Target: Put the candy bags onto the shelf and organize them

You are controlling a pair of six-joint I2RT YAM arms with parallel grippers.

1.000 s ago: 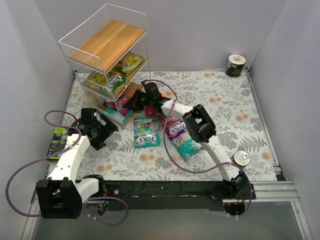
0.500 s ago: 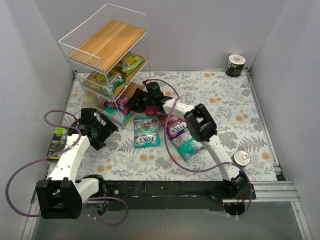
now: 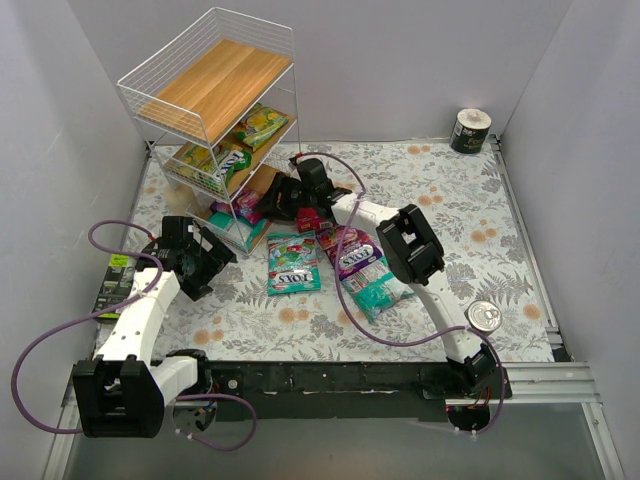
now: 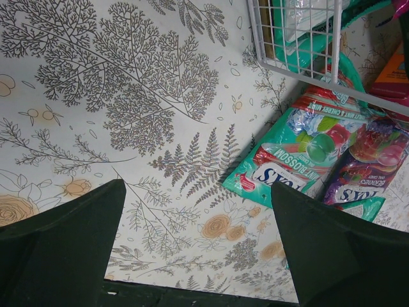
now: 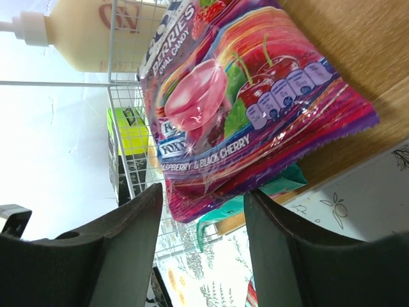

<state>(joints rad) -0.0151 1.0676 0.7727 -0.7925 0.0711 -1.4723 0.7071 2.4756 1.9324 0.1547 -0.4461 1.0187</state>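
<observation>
Four bags [image 3: 293, 263] lie on the table [image 3: 450, 230] for us to place, others sit on the shelf [image 3: 215, 85], and our right gripper [image 5: 203, 204] stands open at the purple bag [image 5: 255, 96] on the bottom tier, our left gripper [image 4: 198, 192] wide open and empty.

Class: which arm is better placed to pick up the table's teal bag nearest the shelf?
Probably left: the left gripper is open, free, facing the teal bag; the right gripper straddles a purple bag on the shelf.
</observation>
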